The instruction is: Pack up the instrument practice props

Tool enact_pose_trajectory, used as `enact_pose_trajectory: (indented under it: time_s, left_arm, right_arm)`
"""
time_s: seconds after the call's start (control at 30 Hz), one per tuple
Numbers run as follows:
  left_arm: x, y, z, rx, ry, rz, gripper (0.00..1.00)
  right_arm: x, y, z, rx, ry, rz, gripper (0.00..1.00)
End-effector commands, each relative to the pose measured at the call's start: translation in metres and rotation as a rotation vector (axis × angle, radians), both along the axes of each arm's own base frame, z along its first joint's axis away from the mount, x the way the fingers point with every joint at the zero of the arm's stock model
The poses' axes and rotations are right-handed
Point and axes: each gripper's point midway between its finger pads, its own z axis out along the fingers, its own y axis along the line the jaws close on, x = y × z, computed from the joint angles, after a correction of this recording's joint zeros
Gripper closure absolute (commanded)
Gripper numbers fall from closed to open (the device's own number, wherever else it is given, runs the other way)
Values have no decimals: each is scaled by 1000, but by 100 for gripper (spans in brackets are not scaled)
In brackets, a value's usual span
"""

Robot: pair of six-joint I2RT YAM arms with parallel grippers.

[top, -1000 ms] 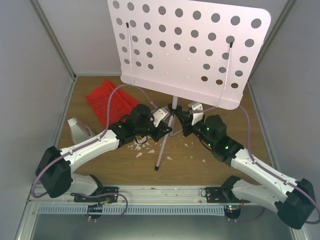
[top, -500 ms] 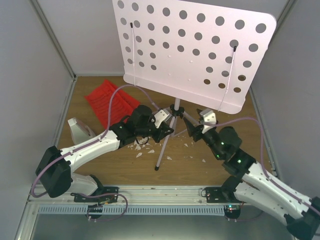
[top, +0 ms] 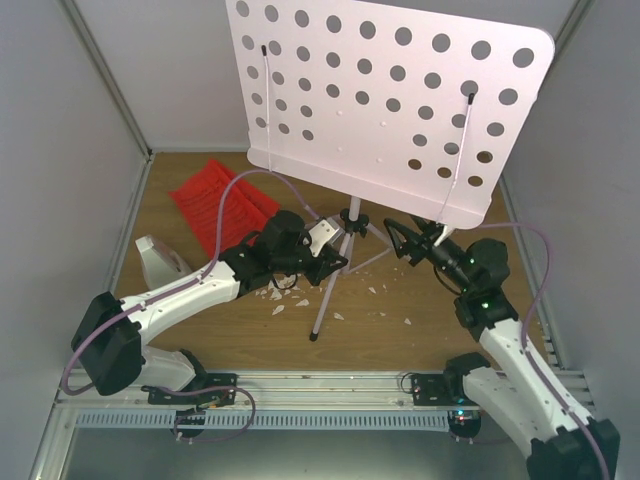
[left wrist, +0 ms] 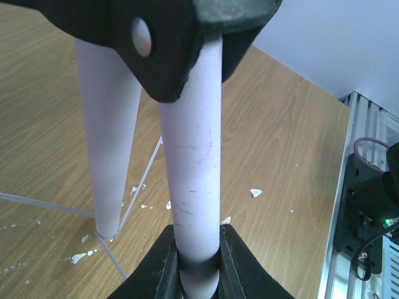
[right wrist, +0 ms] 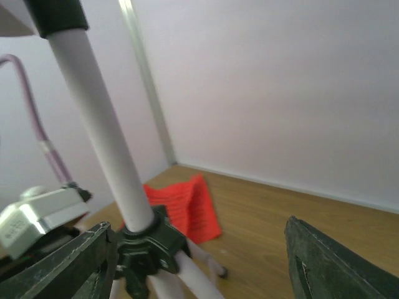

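Likely stiff and top-heavy, the pale perforated music-stand plate (top: 390,100) on slick silver tripod legs (top: 319,310) is best held where the left gripper (left wrist: 199,261) clamps one leg; the right gripper (right wrist: 206,261) gapes empty beside it.

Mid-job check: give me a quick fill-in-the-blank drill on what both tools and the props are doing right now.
1. The left tool is shut on a silver tripod ___ under the perforated plate.
2. The right tool stands ___, gripping nothing.
3. The ribbed sheets are ___ in colour.
4. The white metronome sits beside the ___ arm.

Missing words: leg; open; red; left.
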Motion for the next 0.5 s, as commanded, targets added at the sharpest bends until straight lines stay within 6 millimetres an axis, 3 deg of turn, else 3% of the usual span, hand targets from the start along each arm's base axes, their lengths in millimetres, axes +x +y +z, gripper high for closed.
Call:
enact_pose_trajectory:
  time_s: [0.0,0.23,0.37,0.47]
  left_arm:
    - [-14,-9,11,-10,-51,-79,100]
    - [-12,-8,7,2,-51,-71,100]
    - [-13,-9,7,1,-49,-76,100]
    - [-12,-10,7,1,-47,-76,100]
  right_arm:
    - [-24,33,39,82,-79,337,27]
    - [-23,57,73,101,-141,554,34]
    - [-21,64,92,80,-192,594,34]
    - [-12,69,95,57,-201,595,38]
